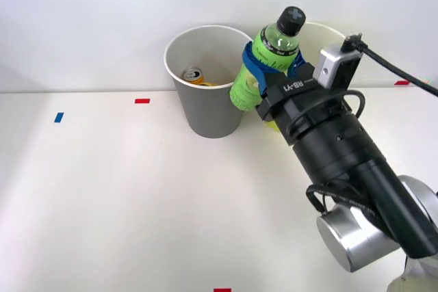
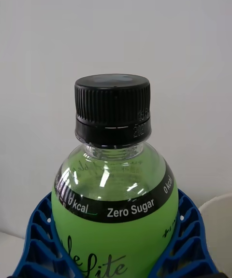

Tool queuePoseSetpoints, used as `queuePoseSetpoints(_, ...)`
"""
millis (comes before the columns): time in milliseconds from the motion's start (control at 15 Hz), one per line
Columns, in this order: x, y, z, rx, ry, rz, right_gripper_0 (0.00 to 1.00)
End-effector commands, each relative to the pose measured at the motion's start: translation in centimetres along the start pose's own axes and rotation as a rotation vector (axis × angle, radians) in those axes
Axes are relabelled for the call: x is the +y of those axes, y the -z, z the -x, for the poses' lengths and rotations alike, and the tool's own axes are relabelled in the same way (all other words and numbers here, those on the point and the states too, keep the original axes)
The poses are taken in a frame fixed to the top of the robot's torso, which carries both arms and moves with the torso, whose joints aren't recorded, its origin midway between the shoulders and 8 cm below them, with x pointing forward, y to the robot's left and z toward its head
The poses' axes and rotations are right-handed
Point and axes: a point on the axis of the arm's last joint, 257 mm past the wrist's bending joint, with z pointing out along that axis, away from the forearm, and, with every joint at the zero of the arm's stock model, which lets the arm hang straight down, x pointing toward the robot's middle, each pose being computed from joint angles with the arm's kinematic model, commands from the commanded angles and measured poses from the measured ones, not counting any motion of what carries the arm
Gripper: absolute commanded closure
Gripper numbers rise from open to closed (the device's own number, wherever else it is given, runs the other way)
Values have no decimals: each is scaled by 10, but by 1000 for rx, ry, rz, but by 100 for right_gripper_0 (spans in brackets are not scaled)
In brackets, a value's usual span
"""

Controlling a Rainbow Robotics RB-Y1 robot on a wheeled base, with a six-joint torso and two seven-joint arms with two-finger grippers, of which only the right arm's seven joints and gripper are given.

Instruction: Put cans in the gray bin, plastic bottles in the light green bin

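My right gripper (image 1: 268, 68) is shut on the plastic bottle (image 1: 263, 66), a small clear bottle of bright green liquid with a black cap, held up and tilted between the two bins. In the right wrist view the bottle (image 2: 113, 201) stands between my blue ribbed fingers (image 2: 36, 239). The gray bin (image 1: 205, 100) stands at the back of the table, and the orange-yellow can (image 1: 194, 75) lies inside it. The light green bin (image 1: 328, 33) sits just right of it, mostly hidden behind my arm; only part of its white rim shows.
A white wall rises right behind the bins. Small red tape marks (image 1: 142, 100) and a blue one (image 1: 59, 117) lie on the white table. My arm and wrist camera (image 1: 339, 66) cover the right side of the table.
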Motion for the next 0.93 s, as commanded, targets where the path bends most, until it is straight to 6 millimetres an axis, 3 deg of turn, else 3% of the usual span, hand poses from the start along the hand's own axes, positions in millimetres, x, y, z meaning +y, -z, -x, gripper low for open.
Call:
queuePoseSetpoints(67,-16,-20,16,17,-26,-16,100)
queuePoseSetpoints(400,-43,-46,34,77,-12,-73,100)
queuePoseSetpoints(933,-121,-105,32,70,8,-189,100)
